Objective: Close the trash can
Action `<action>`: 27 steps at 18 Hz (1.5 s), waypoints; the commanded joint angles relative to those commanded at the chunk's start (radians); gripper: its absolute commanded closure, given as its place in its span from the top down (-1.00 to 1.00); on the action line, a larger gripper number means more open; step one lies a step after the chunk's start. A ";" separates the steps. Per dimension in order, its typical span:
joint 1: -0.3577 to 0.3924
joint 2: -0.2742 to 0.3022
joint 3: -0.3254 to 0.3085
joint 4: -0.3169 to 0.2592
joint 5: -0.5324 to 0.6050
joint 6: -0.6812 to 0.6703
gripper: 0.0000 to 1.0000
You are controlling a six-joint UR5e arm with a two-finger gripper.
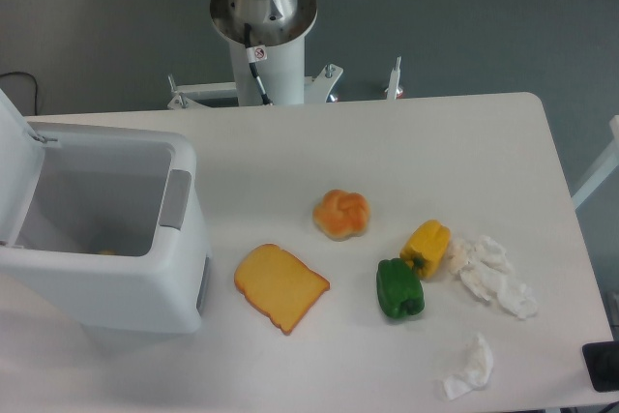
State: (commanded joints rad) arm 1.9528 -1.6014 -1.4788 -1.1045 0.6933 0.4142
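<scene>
The trash can [145, 282] is a large white boxy bin standing at the left of the table. It is open: its flat white lid [14, 157] stands tilted up at the far left edge of the view. A grey latch tab [175, 199] sits on its right rim. Something small and yellowish lies at the bottom inside. Only the arm's base column [263, 31] and a bit of an upper link show at the top; the gripper is out of view.
On the white table [387, 142] lie a slice of toast [280, 286], a bread roll [341, 214], a yellow pepper [426, 247], a green pepper [399, 288] and crumpled white tissues [491, 273], [470, 368]. A dark object [602, 367] sits at the lower right edge.
</scene>
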 joint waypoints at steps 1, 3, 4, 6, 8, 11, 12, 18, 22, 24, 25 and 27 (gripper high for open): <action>0.000 -0.005 0.002 0.000 0.006 0.000 1.00; 0.002 -0.008 0.003 0.000 0.047 0.000 1.00; 0.000 -0.011 0.003 0.000 0.067 0.002 1.00; 0.002 -0.014 0.003 0.002 0.081 0.006 1.00; 0.003 -0.012 0.003 0.000 0.084 0.008 1.00; 0.009 -0.006 0.002 0.002 0.097 0.006 1.00; 0.012 -0.003 0.000 0.002 0.135 0.008 1.00; 0.021 0.002 -0.012 0.000 0.333 0.008 1.00; 0.054 0.005 -0.015 0.000 0.344 0.008 1.00; 0.066 0.006 -0.015 0.002 0.368 0.009 1.00; 0.071 0.005 -0.014 0.000 0.391 0.009 1.00; 0.087 0.005 -0.015 0.000 0.413 0.009 1.00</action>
State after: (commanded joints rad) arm 2.0402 -1.5969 -1.4941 -1.1045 1.1060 0.4234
